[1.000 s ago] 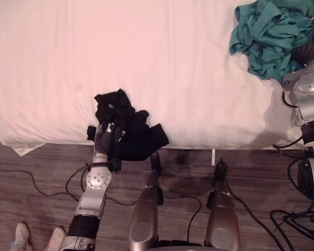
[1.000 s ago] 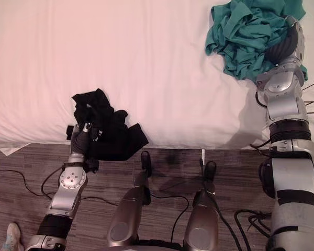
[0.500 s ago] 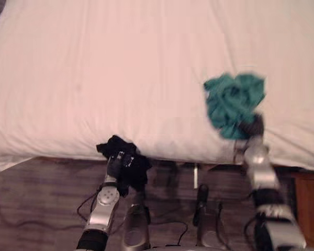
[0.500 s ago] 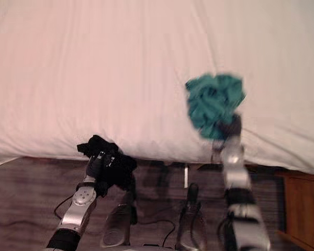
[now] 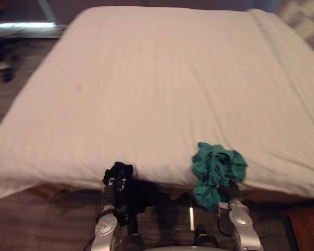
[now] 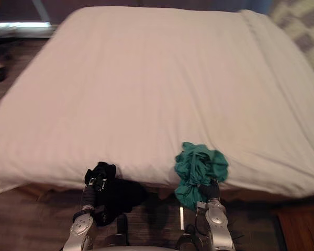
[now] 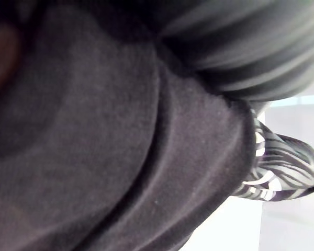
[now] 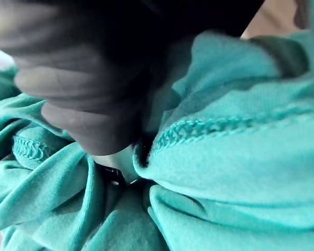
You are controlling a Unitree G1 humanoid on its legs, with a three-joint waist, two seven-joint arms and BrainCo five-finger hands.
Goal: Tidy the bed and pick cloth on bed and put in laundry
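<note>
Bed (image 5: 162, 89), white sheet, lay smooth. Black cloth (image 5: 139, 194) hung bunched off the bed's near edge above the wooden floor (image 5: 36, 219), clutched in the curled fingers of the left hand (image 5: 111, 188). Teal cloth (image 5: 215, 168) was heaped at the same edge in the right hand (image 5: 229, 192), whose fingers were closed on it.

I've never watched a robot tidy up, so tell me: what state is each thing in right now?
bed: made, flat and smooth.
black cloth: crumpled, hanging off the bed's near edge from the left hand.
teal cloth: bunched up in the right hand at the bed's near edge.
left hand: closed on the black cloth.
right hand: closed on the teal cloth.
</note>
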